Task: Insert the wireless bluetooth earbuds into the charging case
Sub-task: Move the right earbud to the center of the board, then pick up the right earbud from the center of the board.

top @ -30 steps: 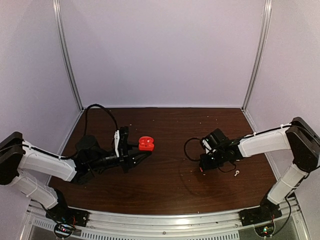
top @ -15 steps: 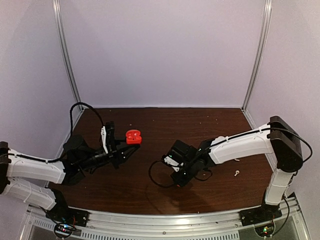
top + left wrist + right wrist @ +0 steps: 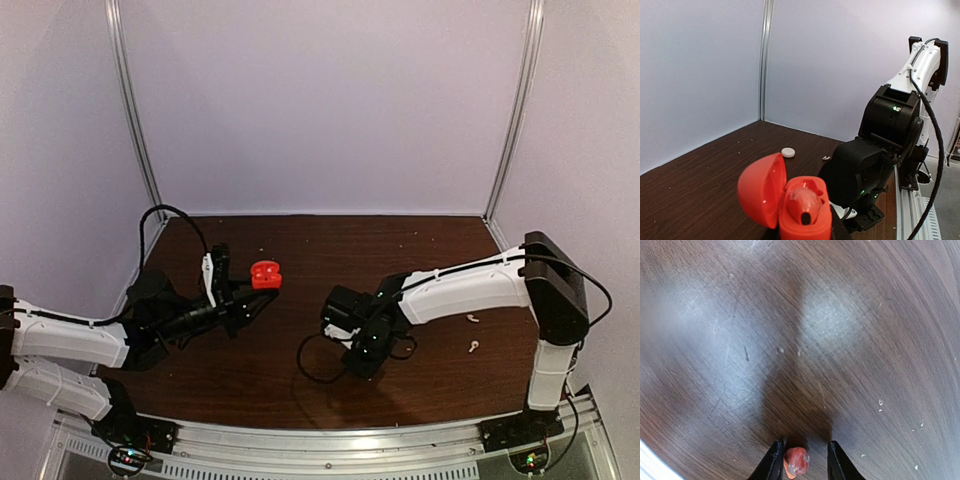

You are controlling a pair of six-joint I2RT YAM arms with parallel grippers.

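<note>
Red charging case (image 3: 265,274), lid open, clamped in left claw (image 3: 257,289) above desk (image 3: 300,240). Low over desk, right claw (image 3: 804,455), fingers (image 3: 774,462) parted; red-orange earbud (image 3: 796,462) between them, clear gap one side.

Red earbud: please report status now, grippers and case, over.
Left gripper shut on open red case. Right gripper open, red earbud between its fingers. One white earbud lies on table, far right.

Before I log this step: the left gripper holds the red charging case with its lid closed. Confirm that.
Not right. The lid of the red charging case stands open, not closed, as the left wrist view shows. The left gripper does hold the case.
</note>
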